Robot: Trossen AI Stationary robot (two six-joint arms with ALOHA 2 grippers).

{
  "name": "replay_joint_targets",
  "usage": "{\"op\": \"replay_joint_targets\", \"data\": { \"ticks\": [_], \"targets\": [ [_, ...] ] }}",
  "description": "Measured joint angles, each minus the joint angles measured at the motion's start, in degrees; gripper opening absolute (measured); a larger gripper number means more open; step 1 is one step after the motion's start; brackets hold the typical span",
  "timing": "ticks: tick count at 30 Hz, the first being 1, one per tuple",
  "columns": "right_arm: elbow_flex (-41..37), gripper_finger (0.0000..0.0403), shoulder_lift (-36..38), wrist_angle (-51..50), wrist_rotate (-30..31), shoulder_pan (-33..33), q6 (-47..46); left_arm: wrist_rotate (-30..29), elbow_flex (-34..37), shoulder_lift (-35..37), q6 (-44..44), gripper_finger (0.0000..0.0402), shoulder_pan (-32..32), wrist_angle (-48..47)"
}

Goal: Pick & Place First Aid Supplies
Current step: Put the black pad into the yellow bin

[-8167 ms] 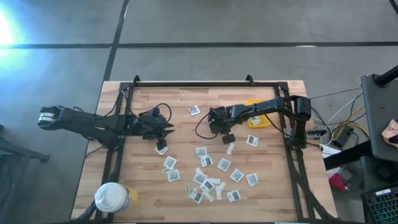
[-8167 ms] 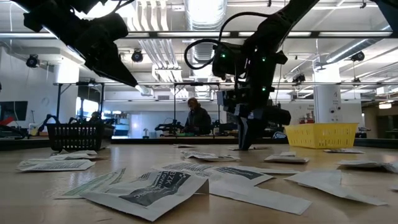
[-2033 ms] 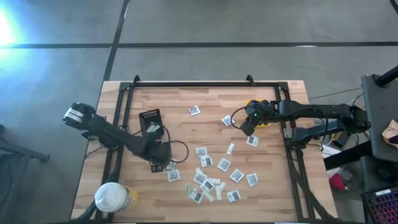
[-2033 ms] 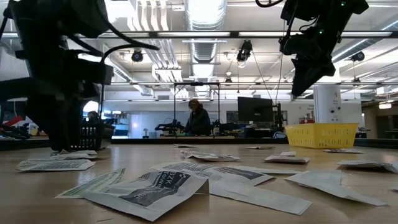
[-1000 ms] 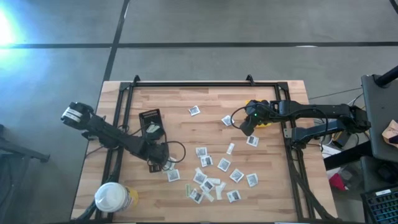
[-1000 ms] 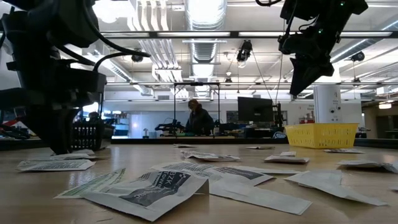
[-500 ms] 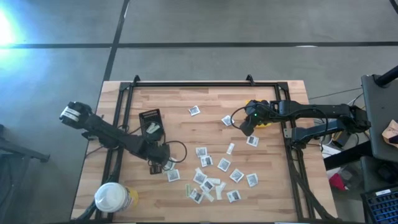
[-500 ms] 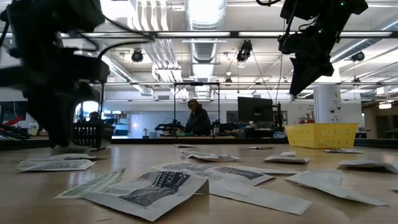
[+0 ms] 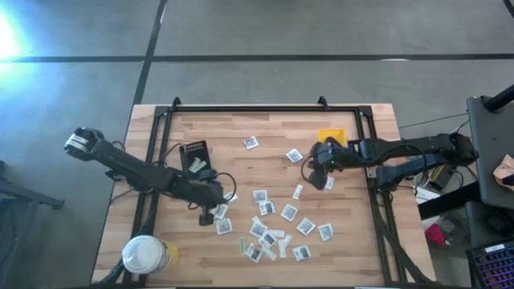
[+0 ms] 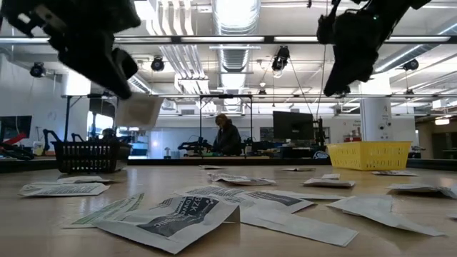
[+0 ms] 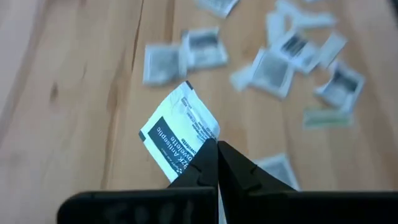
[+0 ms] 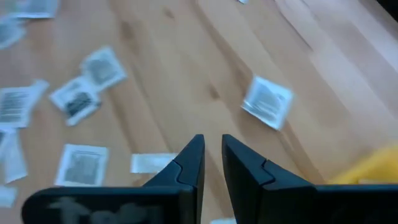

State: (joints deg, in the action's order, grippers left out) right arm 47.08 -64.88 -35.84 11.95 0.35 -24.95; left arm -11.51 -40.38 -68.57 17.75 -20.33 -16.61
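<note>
The first aid supplies are small white packets with dark centres and a few pale strips, lying flat in a loose cluster on the wooden table, with single ones farther off. My left gripper is above the table's left half, shut on one packet, which also shows in the low view. Right of centre, my right gripper hovers over the table, its fingers a narrow gap apart with nothing between them. My left gripper pinches the packet by one corner between its two fingertips. The fingers slant down toward the table. The packet sticks out past the fingertips, tilted, and is lifted clear of the table.
A yellow bin stands at the far right beside my right arm. A black tray with a packet in it sits at the far left. A white-lidded yellow tub is at the near left corner. A black frame edges the table.
My left gripper has risen from the table and tipped toward level, lifting one packet clear of the surface. My right arm has swung toward the table's near edge, uncovering the yellow bin.
</note>
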Motion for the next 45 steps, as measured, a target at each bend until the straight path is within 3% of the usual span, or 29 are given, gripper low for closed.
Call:
{"op": "replay_joint_targets", "data": {
  "ticks": [6, 17, 26, 33, 45],
  "targets": [
    [-2.01, 0.0052, 0.0, 9.62, -0.02, 4.55, 5.28, -0.33, 0.0, -0.01, -3.83, 0.0, 0.01, 6.44],
    [-2.4, 0.0057, -0.04, 18.35, -0.11, 8.79, 10.43, -0.62, 0.33, -2.22, -11.41, 0.0, 0.72, 20.67],
    [-2.42, 0.0111, -4.7, 31.13, -0.85, 9.56, 20.92, -0.08, 0.33, -6.22, -16.25, 0.0, 3.12, 31.59],
    [-2.41, 0.0146, -10.33, 38.8, -6.56, 9.56, 25.75, 1.52, 0.31, -9.14, -18.22, 0.0, 4.8, 36.79],
    [4.23, 0.0182, -17.86, 39.12, -6.45, 9.52, 31.7, 8.04, 0.22, -12.73, -19.72, 0.0, 8.28, 42.04]
  ]
}}
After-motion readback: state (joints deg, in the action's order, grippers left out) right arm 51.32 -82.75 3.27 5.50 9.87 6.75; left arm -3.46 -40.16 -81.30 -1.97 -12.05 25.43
